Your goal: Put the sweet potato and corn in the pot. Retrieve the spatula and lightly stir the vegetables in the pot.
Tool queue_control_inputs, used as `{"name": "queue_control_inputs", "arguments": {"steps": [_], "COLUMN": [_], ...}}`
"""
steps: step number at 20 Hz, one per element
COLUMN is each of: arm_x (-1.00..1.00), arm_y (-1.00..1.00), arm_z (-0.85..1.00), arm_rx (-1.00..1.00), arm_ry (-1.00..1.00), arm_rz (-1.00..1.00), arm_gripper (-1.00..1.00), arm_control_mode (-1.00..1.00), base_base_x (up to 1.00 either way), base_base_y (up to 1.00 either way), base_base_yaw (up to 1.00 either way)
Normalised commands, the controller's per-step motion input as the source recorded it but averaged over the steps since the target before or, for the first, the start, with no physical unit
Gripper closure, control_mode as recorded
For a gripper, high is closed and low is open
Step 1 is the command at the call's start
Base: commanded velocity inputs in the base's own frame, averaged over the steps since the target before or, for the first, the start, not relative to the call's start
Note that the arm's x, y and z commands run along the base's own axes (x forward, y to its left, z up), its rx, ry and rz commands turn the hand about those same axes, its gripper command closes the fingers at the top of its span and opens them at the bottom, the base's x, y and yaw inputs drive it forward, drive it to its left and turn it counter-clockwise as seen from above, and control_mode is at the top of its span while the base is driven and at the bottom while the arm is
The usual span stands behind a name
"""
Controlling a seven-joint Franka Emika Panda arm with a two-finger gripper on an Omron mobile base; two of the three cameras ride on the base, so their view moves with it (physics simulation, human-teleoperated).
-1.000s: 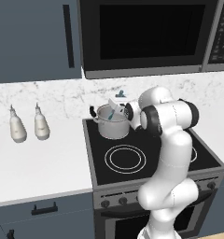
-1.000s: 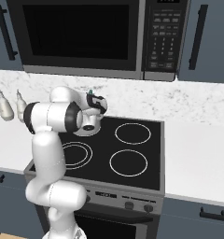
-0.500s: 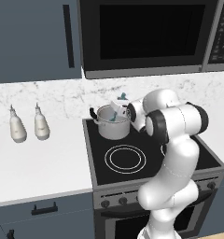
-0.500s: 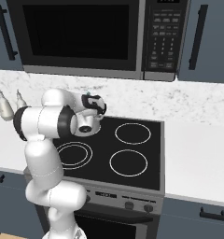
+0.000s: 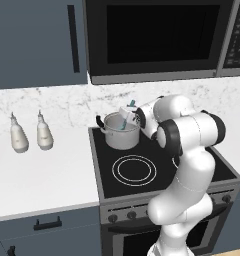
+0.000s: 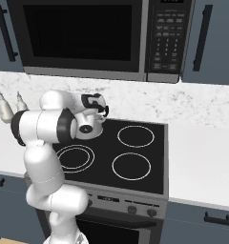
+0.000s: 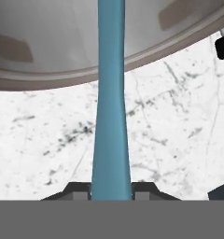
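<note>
Hand view: pincer [image 7: 111, 191] clamped on spatula [image 7: 111, 102] handle, blade end reaching into pot [image 7: 62, 42].

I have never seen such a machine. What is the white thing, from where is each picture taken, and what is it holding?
The white thing is a robot arm standing before a stove in a simulated kitchen. Two pictures come from cameras behind it, left and right; the third comes from a camera on its hand. Its gripper is shut on a light-blue spatula, which reaches into the steel pot on the back burner. Two bottles stand on the marble counter; a microwave hangs above.
</note>
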Motion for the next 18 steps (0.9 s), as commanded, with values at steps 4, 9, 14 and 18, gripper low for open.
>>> {"name": "queue_control_inputs", "arguments": {"steps": [4, 9, 14, 18], "arm_x": [-0.1, -0.27, -0.05, 0.0], "arm_y": [0.02, 0.1, 0.14, 0.11], "arm_z": [-0.72, -1.0, -0.78, -0.25], "arm_rx": [0.0, 0.0, 0.0, -0.08], "arm_ry": [0.0, -0.08, -0.24, -0.25], "arm_rz": [0.0, -0.02, -0.07, -0.04], "arm_gripper": [1.0, 1.0, 1.0, 1.0], "arm_control_mode": [-1.0, -1.0, -1.0, -1.0], "base_base_x": [0.0, 0.0, 0.0, 0.0], "base_base_y": [0.0, 0.0, 0.0, 0.0], "base_base_yaw": [0.0, 0.0, 0.0, 0.0]}}
